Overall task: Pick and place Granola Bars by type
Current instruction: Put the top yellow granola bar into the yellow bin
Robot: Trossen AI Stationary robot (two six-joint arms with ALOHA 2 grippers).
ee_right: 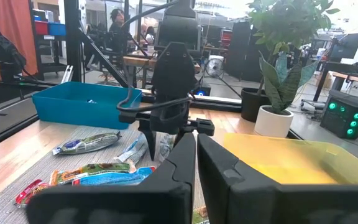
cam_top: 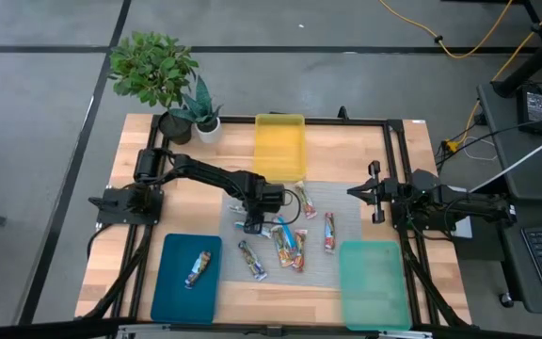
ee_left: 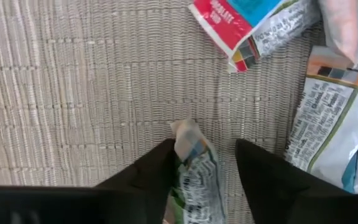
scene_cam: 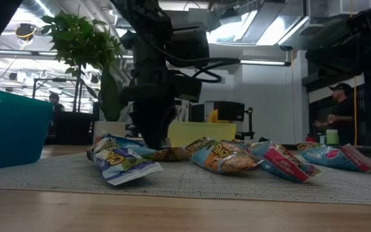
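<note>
My left gripper is low over the grey mat, pointing down, and it is open. A white-and-blue granola bar lies on the mat between its fingers, with one crumpled end sticking out past the tips. Several more bars lie on the mat close by, among them a blue one, an orange one and a red one. One bar lies in the dark teal tray. My right gripper waits, shut, at the table's right side. My left gripper comes from above with its fingers on either side of the bar, across its length. One finger sits right against the bar's side; whether it touches I cannot tell. Mat shows between the bar and the other finger.
A yellow tray stands at the far edge and a pale green tray at the near right. Two potted plants stand at the far left corner. A red bar and a white wrapper lie close to my left gripper.
</note>
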